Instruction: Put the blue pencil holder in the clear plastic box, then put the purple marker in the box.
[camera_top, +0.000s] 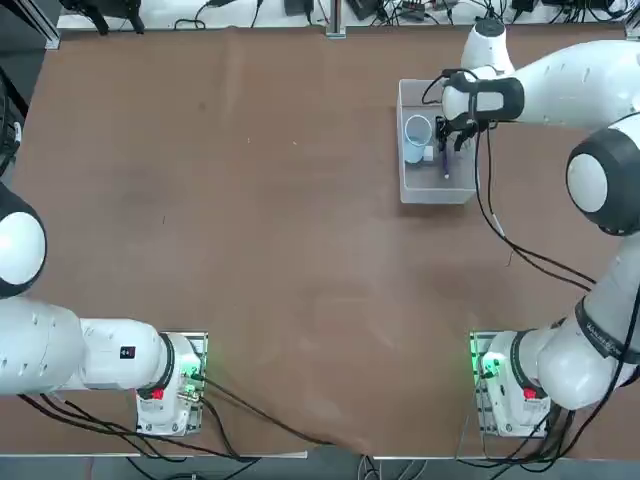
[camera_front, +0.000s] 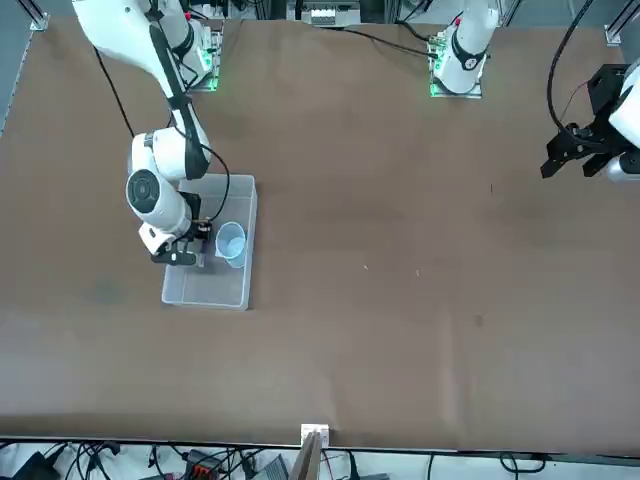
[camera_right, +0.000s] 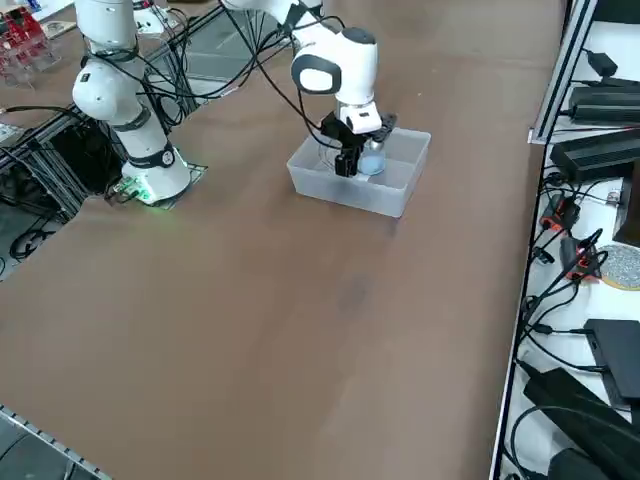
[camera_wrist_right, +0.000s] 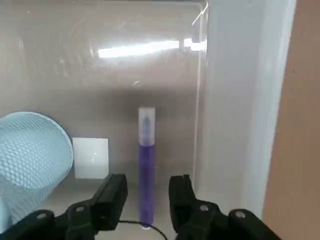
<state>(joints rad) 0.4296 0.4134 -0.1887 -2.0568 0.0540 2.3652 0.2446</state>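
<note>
The right gripper (camera_wrist_right: 146, 197) sits low inside the clear plastic box (camera_top: 404, 190), its fingers parted with a visible gap on each side of the purple marker (camera_wrist_right: 146, 170), which lies flat on the box floor between them, so nothing is held. The blue pencil holder (camera_top: 417, 137) stands upright in the box just beside the marker, near the white label (camera_wrist_right: 90, 158). To finish the release cleanly, you widen the fingers a little more, then lift straight up, keeping clear of the cup and the near wall.
</note>
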